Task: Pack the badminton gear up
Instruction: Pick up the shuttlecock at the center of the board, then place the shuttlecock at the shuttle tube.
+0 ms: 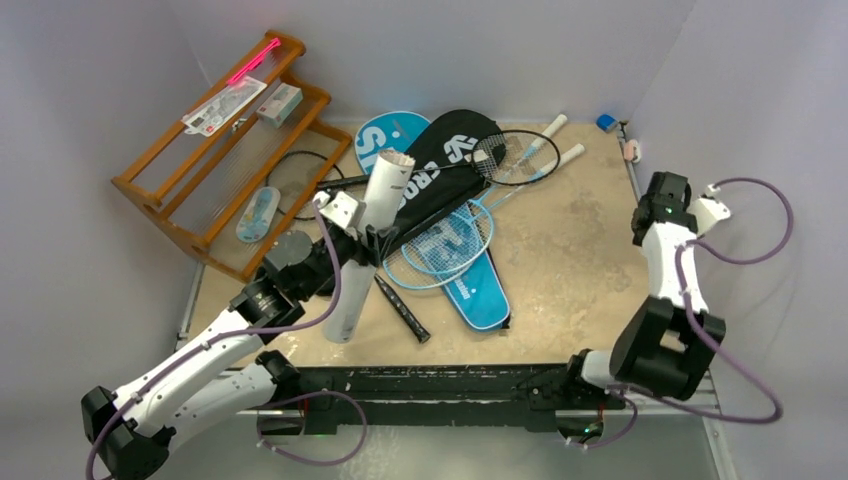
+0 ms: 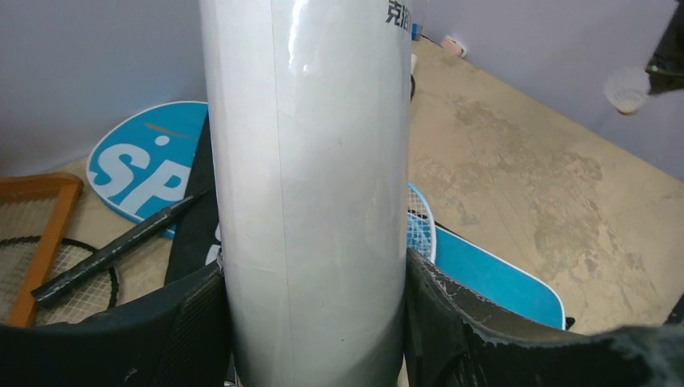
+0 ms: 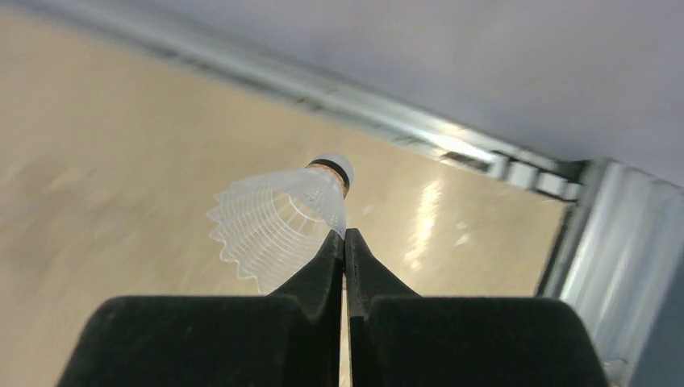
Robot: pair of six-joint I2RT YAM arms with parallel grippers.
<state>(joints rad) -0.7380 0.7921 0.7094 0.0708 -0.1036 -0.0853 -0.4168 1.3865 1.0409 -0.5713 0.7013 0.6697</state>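
I judge the step in hand is loading a shuttlecock [image 3: 274, 218] into the white tube [image 2: 306, 161]. The smooth, glossy cylinder sits clamped between the left gripper [image 2: 314, 322] fingers. The right gripper [image 3: 344, 242] fingers are pressed together, and at their tips they pinch the thin, ribbed, translucent skirt. The next move probably calls for careful alignment of the rounded nose over the tube mouth.

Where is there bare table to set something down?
Bare tabletop runs from the blue cover to the right arm, and along the near edge. Crowded: back left, with rack, rackets and the tube.
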